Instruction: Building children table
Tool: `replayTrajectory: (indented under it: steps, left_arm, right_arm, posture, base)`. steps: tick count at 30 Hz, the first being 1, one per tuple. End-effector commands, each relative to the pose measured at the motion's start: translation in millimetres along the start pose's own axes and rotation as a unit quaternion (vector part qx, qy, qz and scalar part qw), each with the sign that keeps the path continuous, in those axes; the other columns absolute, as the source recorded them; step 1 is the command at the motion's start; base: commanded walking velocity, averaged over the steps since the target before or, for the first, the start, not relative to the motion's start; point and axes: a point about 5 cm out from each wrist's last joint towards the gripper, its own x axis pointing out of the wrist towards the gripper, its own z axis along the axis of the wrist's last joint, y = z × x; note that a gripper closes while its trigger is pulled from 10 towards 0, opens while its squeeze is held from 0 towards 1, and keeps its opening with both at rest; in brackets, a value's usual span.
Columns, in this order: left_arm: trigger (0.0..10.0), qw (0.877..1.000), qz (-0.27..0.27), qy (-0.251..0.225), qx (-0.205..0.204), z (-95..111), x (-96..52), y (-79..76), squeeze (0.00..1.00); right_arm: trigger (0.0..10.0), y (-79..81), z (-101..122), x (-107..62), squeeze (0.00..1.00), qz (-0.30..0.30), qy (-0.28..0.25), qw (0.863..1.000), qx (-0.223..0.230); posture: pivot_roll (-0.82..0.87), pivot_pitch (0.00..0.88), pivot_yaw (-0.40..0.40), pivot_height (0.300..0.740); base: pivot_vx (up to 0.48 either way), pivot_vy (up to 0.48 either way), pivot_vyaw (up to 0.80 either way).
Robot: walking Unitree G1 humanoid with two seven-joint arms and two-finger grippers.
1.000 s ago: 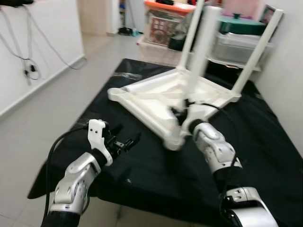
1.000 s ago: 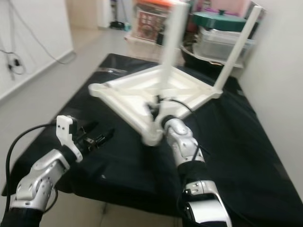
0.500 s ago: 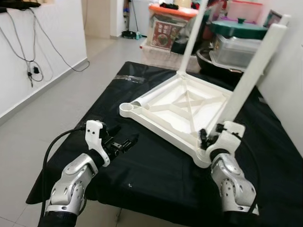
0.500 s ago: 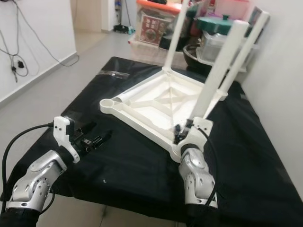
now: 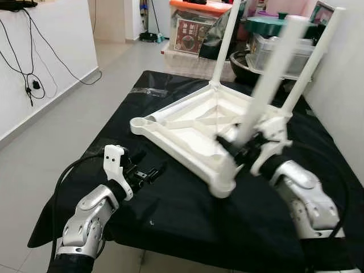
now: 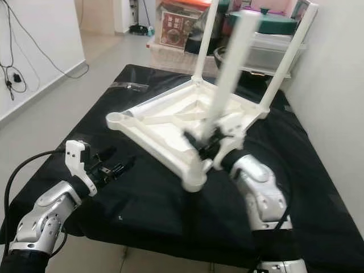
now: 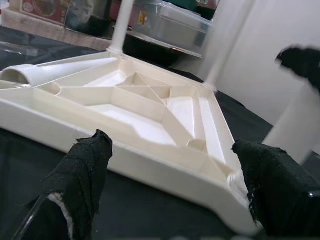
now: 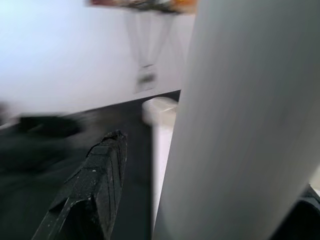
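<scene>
A white plastic children's table [image 5: 187, 122] lies upside down on the black-covered worktable [image 5: 170, 227]. Two white legs stand in its far sockets, one at the back [image 5: 224, 42] and one at the back right [image 5: 313, 60]. My right gripper [image 5: 242, 151] is open around a third white leg [image 5: 270, 74], blurred and tilted, just above the near corner socket [image 5: 223, 185]. That leg [image 8: 240, 125] sits against one black finger [image 8: 92, 190] in the right wrist view. The left corner socket [image 5: 138, 122] is empty. My left gripper [image 5: 149, 169] hovers open over the cloth, left of the table, its fingertips [image 7: 82, 170] apart.
Storage boxes [image 5: 196, 28] and lidded bins [image 5: 278, 45] crowd behind the worktable. A white wall [image 5: 347, 102] runs close along the right. Tiled floor [image 5: 62, 114] lies to the left, with cables [image 5: 28, 85] hanging on the left wall.
The third leg has stayed at the near corner socket, only its tilt changing. The upturned table has shifted slightly. My left gripper has barely moved.
</scene>
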Motion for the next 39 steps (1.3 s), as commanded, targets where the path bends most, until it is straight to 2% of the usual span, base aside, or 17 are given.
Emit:
replayTrajectory:
  steps: [1, 5, 6, 9, 11, 15, 16, 18, 19, 21, 22, 23, 26, 27, 31, 32, 39]
  left_arm:
    - [10.0, 1.0, 0.004, 0.006, -0.001, -3.3, 0.0, 1.3, 0.0]
    - [10.0, 1.0, 0.008, 0.005, 0.001, -3.2, -0.8, 1.1, 0.0]
    - [10.0, 1.0, 0.008, 0.005, -0.001, -3.1, -1.3, 1.6, 0.0]
    - [10.0, 1.0, 0.007, 0.004, -0.004, -2.7, -1.5, 1.2, 0.0]
    - [10.0, 1.0, 0.007, 0.002, -0.003, -2.7, -1.9, -0.1, 0.0]
    - [10.0, 1.0, 0.007, 0.0, -0.008, -2.6, -1.7, -0.4, 0.0]
    - [10.0, 1.0, 0.004, 0.0, -0.01, -2.3, -1.3, -1.4, 0.0]
    - [10.0, 1.0, 0.004, 0.0, -0.01, -2.3, -1.3, -1.4, 0.0]
    - [10.0, 1.0, 0.004, 0.0, -0.011, -2.5, -1.9, -1.7, 0.0]
    - [10.0, 1.0, -0.001, 0.002, -0.011, -2.1, -3.1, -2.8, 0.0]
    - [10.0, 1.0, -0.003, 0.003, -0.009, -2.0, -3.4, -3.1, 0.0]
    - [10.0, 1.0, -0.003, 0.003, -0.007, -2.0, -3.5, -3.2, 0.0]
    - [10.0, 1.0, -0.002, 0.003, -0.009, -2.2, -3.7, -2.2, 0.0]
    - [10.0, 1.0, -0.003, 0.003, -0.01, -2.2, -3.1, -2.4, 0.0]
    - [10.0, 1.0, -0.004, 0.005, -0.007, -2.7, -2.4, -3.0, 0.0]
    - [10.0, 1.0, -0.003, 0.005, -0.008, -3.0, -2.6, -1.9, 0.0]
    - [10.0, 1.0, 0.001, 0.003, -0.008, -3.2, -3.2, -0.8, 0.0]
  right_arm:
    - [10.0, 15.2, -4.9, 3.9, 0.0, 0.052, 0.002, 0.999, -0.002]
    - [8.7, 38.0, -17.3, 14.6, 0.0, 0.109, 0.013, 0.994, 0.003]
    - [0.0, 33.6, -22.5, 20.0, 0.0, 0.067, 0.025, 0.997, 0.003]
    - [0.0, 25.1, -26.4, 23.8, 0.0, 0.011, 0.03, 0.999, 0.009]
    - [0.0, -3.7, -39.8, 23.1, 0.0, -0.174, 0.063, 0.982, 0.046]
    - [0.0, -35.4, -60.3, -0.6, 0.0, -0.381, 0.111, 0.913, 0.092]
    - [0.0, -45.6, -72.4, -19.6, 0.0, -0.467, 0.135, 0.866, 0.116]
    - [0.0, -45.6, -72.4, -19.6, 0.0, -0.467, 0.135, 0.866, 0.116]
    - [0.0, -49.3, -84.1, -47.0, 0.0, -0.55, 0.159, 0.811, 0.123]
    - [0.0, -42.8, -88.5, -74.2, 0.0, -0.605, 0.18, 0.768, 0.109]
    - [0.0, -38.1, -87.2, -73.9, 0.0, -0.593, 0.186, 0.777, 0.103]
    - [10.0, -32.5, -84.3, -67.8, 0.0, -0.571, 0.181, 0.793, 0.108]
    - [10.0, -21.7, -76.9, -49.7, 0.0, -0.508, 0.152, 0.839, 0.125]
    - [10.0, -16.6, -65.8, -36.8, 1.0, -0.461, 0.109, 0.871, 0.13]
    - [10.0, -11.3, -50.0, -20.3, 1.0, -0.4, 0.056, 0.905, 0.135]
    - [10.0, -13.3, -40.7, -12.8, 0.0, -0.366, 0.031, 0.921, 0.134]
    - [10.0, -1.6, 1.3, 6.4, 0.0, -0.12, -0.039, 0.991, 0.041]
  posture:
    - [0.07, 0.0, -0.129, 0.74]
    - [0.07, 0.0, -0.129, 0.74]
    - [0.07, 0.0, -0.131, 0.74]
    - [0.06, 0.0, -0.131, 0.74]
    - [0.06, 0.0, -0.13, 0.74]
    - [0.05, 0.0, -0.129, 0.74]
    - [0.05, 0.0, -0.129, 0.74]
    - [0.05, 0.0, -0.129, 0.74]
    - [0.05, 0.0, -0.124, 0.74]
    - [0.04, 0.0, -0.119, 0.74]
    - [0.03, 0.0, -0.113, 0.74]
    - [0.03, 0.0, -0.113, 0.74]
    - [0.03, 0.0, -0.111, 0.74]
    - [0.03, 0.0, -0.11, 0.74]
    - [0.03, 0.0, -0.109, 0.74]
    - [0.03, 0.0, -0.114, 0.74]
    - [0.04, 0.0, -0.118, 0.74]
  base:
    - [0.0, 0.0, 0.0]
    - [0.0, 0.0, 0.0]
    - [0.0, 0.0, 0.0]
    - [0.0, 0.0, 0.0]
    - [0.0, 0.0, 0.0]
    - [0.0, 0.0, 0.0]
    - [0.0, 0.0, 0.0]
    - [0.0, 0.0, 0.0]
    - [0.0, 0.0, 0.0]
    - [0.0, 0.0, 0.0]
    - [0.0, 0.0, 0.0]
    - [0.0, 0.0, 0.0]
    - [0.0, 0.0, 0.0]
    - [0.0, 0.0, 0.0]
    - [0.0, 0.0, 0.0]
    - [0.0, 0.0, 0.0]
    - [0.0, 0.0, 0.0]
